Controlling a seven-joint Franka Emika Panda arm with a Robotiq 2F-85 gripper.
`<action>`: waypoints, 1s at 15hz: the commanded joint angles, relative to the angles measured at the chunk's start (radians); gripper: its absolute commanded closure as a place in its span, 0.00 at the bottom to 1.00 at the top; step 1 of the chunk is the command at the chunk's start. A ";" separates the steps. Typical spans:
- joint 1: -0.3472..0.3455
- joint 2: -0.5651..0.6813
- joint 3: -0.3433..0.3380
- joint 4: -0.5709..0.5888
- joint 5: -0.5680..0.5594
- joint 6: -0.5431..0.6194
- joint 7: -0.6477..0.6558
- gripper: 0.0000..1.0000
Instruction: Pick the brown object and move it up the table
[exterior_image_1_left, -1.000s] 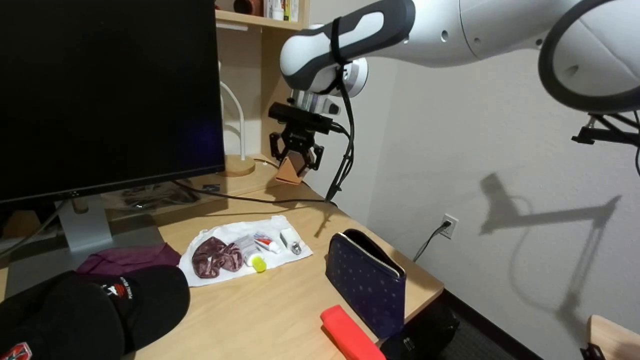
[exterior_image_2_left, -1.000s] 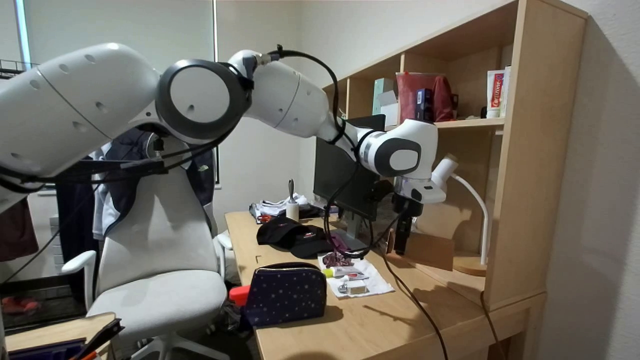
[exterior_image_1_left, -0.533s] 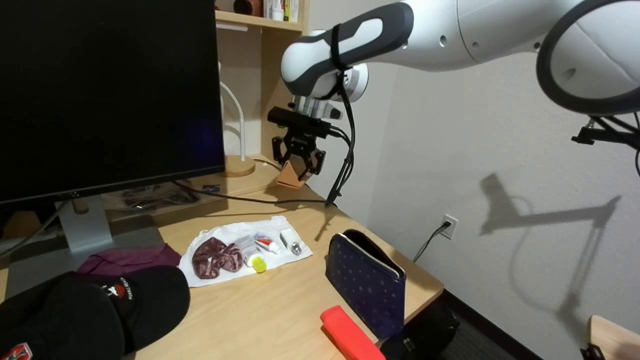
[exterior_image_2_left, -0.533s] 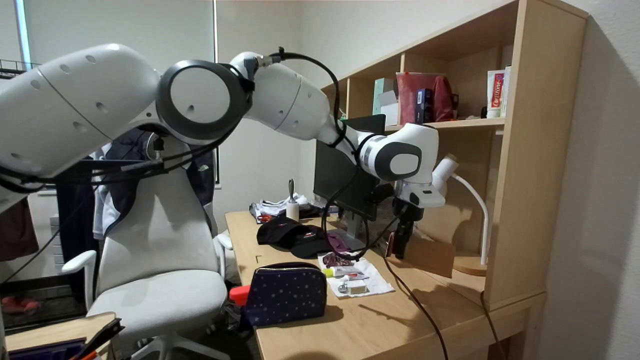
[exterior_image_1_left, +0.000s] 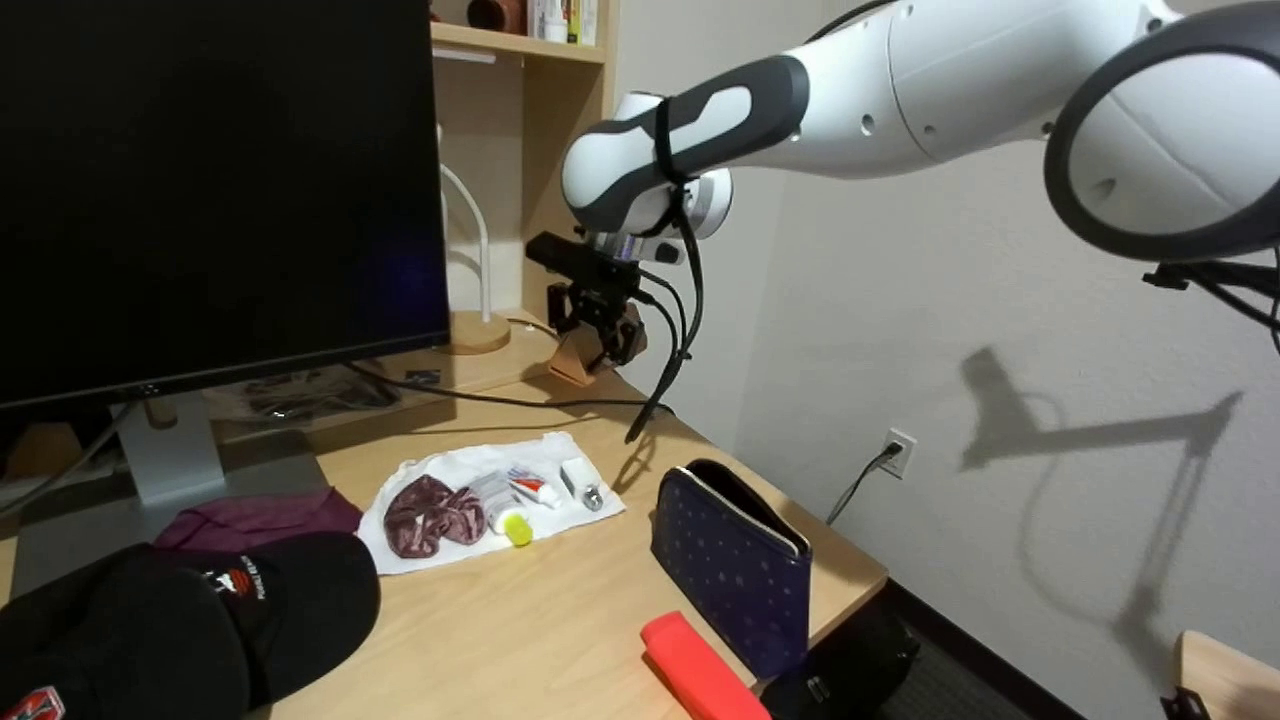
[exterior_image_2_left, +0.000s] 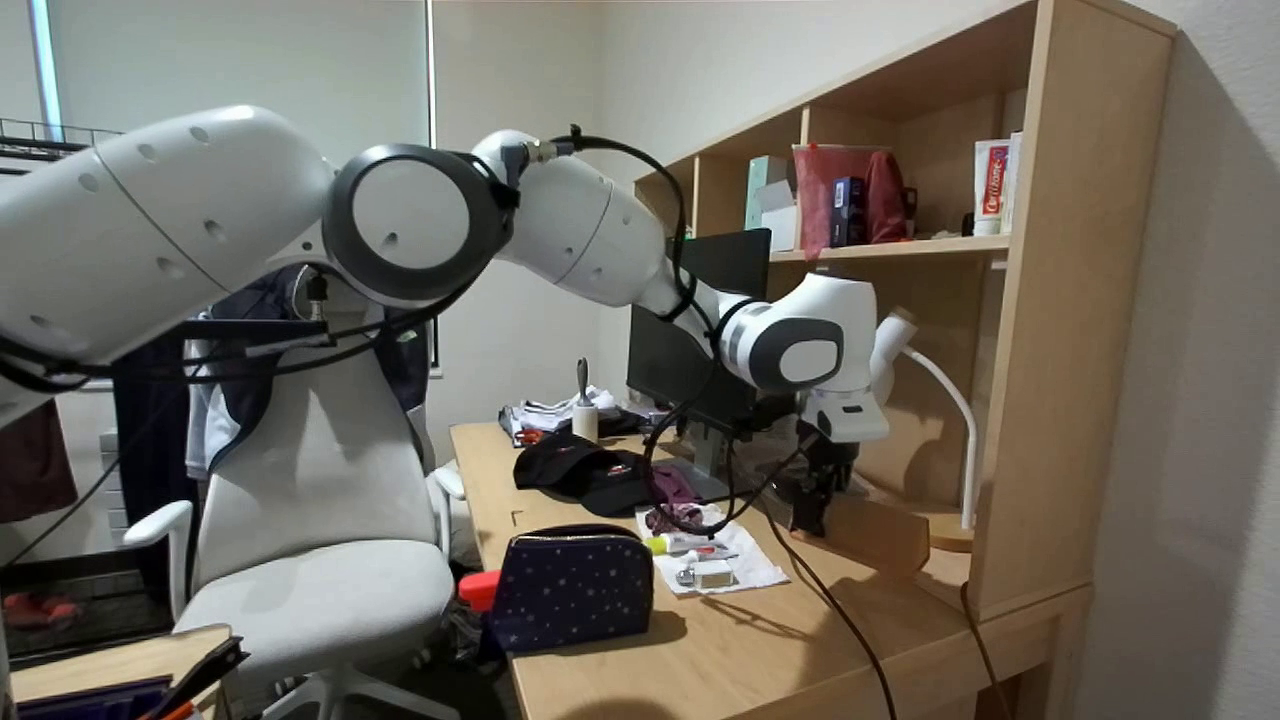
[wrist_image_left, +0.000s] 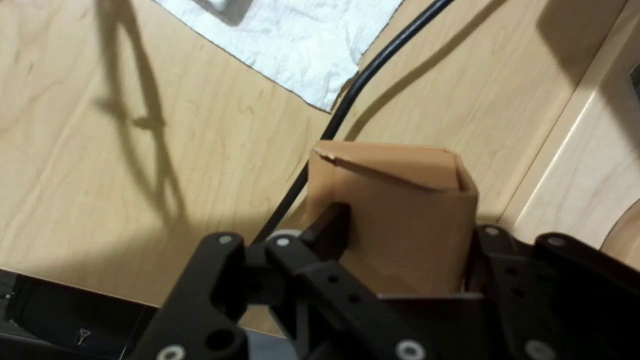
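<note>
The brown object (exterior_image_1_left: 574, 358) is a folded tan-brown case with a triangular end. My gripper (exterior_image_1_left: 600, 340) is shut on it, with one finger on each side. In an exterior view the brown object (exterior_image_2_left: 880, 537) sticks out to the right of the gripper (exterior_image_2_left: 815, 505), low over the back right part of the pale-wood table (exterior_image_2_left: 700, 670). In the wrist view the brown object (wrist_image_left: 405, 235) fills the space between the black fingers. I cannot tell whether its underside touches the table. The table (wrist_image_left: 225, 140) shows below it.
A black cable (wrist_image_left: 350, 100) runs on the table below the case. White paper (exterior_image_1_left: 420, 480) with small items lies nearby. A dark blue pouch (exterior_image_1_left: 735, 570), red bar (exterior_image_1_left: 700, 665), black caps (exterior_image_1_left: 200, 620), monitor (exterior_image_1_left: 220, 190) and lamp (exterior_image_2_left: 960, 440) stand around. A shelf unit (exterior_image_2_left: 1090, 330) rises behind.
The arm has come down, lowering the gripper and the brown object toward the table. The gripper has turned and tilted slightly, and its hanging cable has swung. The grip on the object has stayed.
</note>
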 joint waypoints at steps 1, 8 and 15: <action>-0.017 0.074 0.037 0.091 0.026 0.008 0.046 0.77; -0.032 0.168 0.078 0.207 0.055 -0.009 0.139 0.77; -0.042 0.194 0.068 0.269 0.036 0.020 0.230 0.77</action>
